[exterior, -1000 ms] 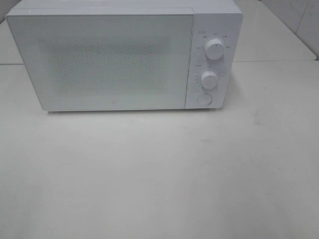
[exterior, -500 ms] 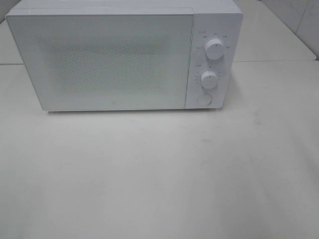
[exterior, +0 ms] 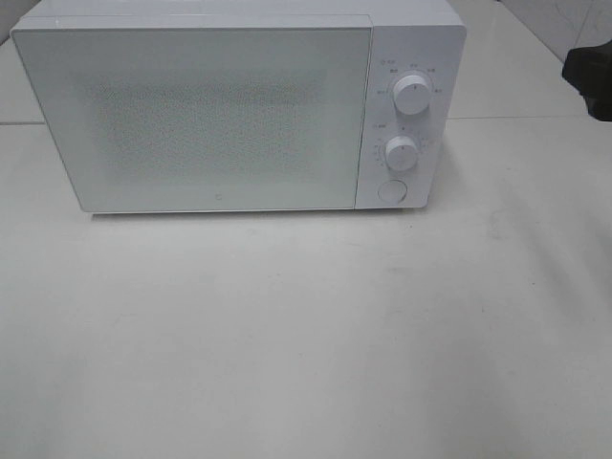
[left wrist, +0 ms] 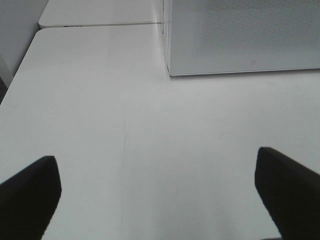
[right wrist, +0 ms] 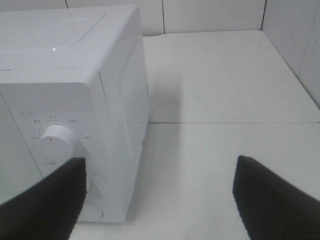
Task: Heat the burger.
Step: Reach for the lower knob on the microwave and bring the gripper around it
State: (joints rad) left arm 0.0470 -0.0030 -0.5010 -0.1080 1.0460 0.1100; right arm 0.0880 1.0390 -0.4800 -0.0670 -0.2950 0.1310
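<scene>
The burger is out of view in every frame. A white microwave [exterior: 220, 115] stands at the back of the table with its door shut; the frosted door hides its inside. My left gripper [left wrist: 157, 197] is open above bare table in front of the microwave's left corner [left wrist: 170, 74], with nothing between its fingers [left wrist: 30, 195]. My right gripper [right wrist: 160, 200] is open and empty beside the microwave's control panel, near the lower knob. A dark part of the right arm [exterior: 588, 69] shows at the right edge of the exterior high view.
The panel has an upper knob [exterior: 411, 96], a lower knob [exterior: 402, 153] and a round button [exterior: 392, 191]. The white table [exterior: 306, 335] stretches in front of the microwave. A tiled wall [right wrist: 295, 35] rises at the back right.
A dark part of the right arm has come into the exterior high view at its right edge. The microwave has not moved.
</scene>
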